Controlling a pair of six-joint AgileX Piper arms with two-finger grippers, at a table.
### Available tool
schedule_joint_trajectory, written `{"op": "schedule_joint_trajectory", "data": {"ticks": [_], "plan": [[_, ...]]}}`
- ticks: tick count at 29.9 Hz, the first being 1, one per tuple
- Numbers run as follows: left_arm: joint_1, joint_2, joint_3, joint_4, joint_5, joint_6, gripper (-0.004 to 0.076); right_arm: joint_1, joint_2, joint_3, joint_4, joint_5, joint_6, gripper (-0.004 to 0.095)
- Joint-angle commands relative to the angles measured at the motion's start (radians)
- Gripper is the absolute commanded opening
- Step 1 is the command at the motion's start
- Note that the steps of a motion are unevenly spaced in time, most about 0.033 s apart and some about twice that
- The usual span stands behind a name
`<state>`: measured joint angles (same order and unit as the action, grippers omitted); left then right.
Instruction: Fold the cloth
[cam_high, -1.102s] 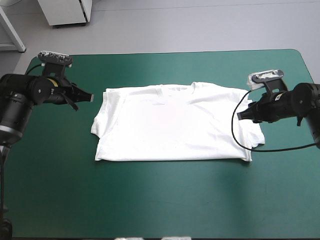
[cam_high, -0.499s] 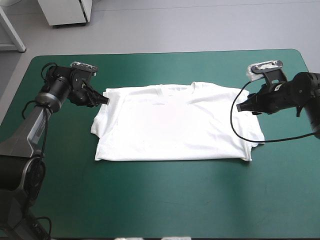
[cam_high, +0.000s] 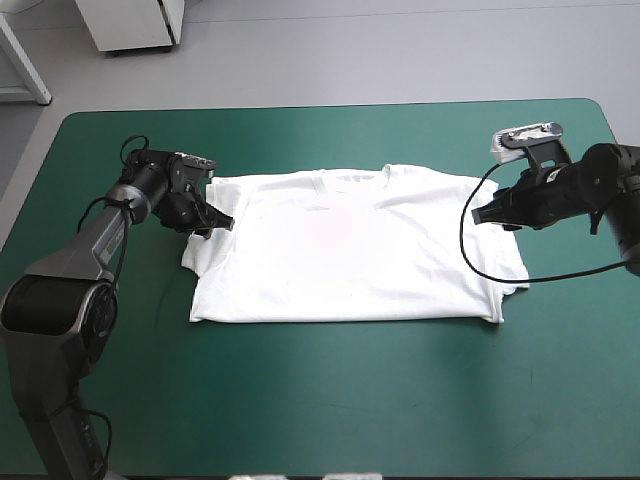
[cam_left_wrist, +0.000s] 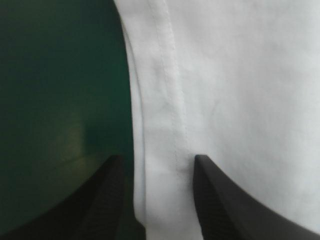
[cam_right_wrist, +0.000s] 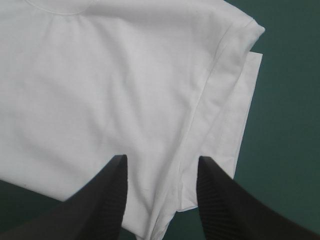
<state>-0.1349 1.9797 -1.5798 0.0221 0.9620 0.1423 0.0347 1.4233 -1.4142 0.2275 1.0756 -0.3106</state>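
One white T-shirt (cam_high: 350, 245) lies spread flat on the table (cam_high: 330, 400). It sits about midway between the left and right edges and somewhat nearer the far edge, with its collar (cam_high: 350, 176) toward that far edge. The cloth lies just as it did in the earlier pictures.

The left arm has moved most. Earlier it stood near the table's left edge, well apart from the cloth, and just before it had reached the shirt's far left corner. It now stretches low across the table, with the left gripper (cam_high: 222, 224) over the left-hand sleeve (cam_high: 200, 250). In the left wrist view the left gripper (cam_left_wrist: 156, 165) has its two black fingers (cam_left_wrist: 97, 200) standing apart. The sleeve's stitched edge runs between them, with teal-green cover beside one finger and white cloth beside the other.

The right arm has shifted a little toward the far edge since the earliest picture and has hardly changed since the one just before. The right gripper (cam_high: 481, 214) points in from the table's right edge, over the shirt's shoulder near the right-hand sleeve (cam_high: 505, 265). In the right wrist view the right gripper (cam_right_wrist: 162, 161) is also spread wide. Its two fingers (cam_right_wrist: 100, 200) straddle the sleeve seam, and neither grips any cloth.

That makes one shirt and two grippers with two fingers each.
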Motion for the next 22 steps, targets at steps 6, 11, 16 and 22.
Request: {"op": "schedule_joint_trajectory", "data": {"ticks": [6,11,16,22], "plan": [[-0.001,-0.008,-0.03,-0.032,-0.02,-0.004,0.0322,-0.008,-0.025,-0.034,0.015,-0.021,-0.008,0.0427],[-0.001,-0.004,-0.03,-0.057,-0.018,0.004,0.0094,-0.008,-0.025,-0.034,0.017,-0.015,-0.008,0.0428],[-0.001,-0.006,-0.03,-0.057,-0.013,0.004,-0.0006,-0.008,-0.025,-0.034,0.025,-0.015,-0.008,0.0428],[-0.001,-0.097,-0.037,-0.057,0.023,-0.003,-0.0009,-0.008,-0.027,-0.034,0.026,-0.011,-0.008,0.0427]]}}
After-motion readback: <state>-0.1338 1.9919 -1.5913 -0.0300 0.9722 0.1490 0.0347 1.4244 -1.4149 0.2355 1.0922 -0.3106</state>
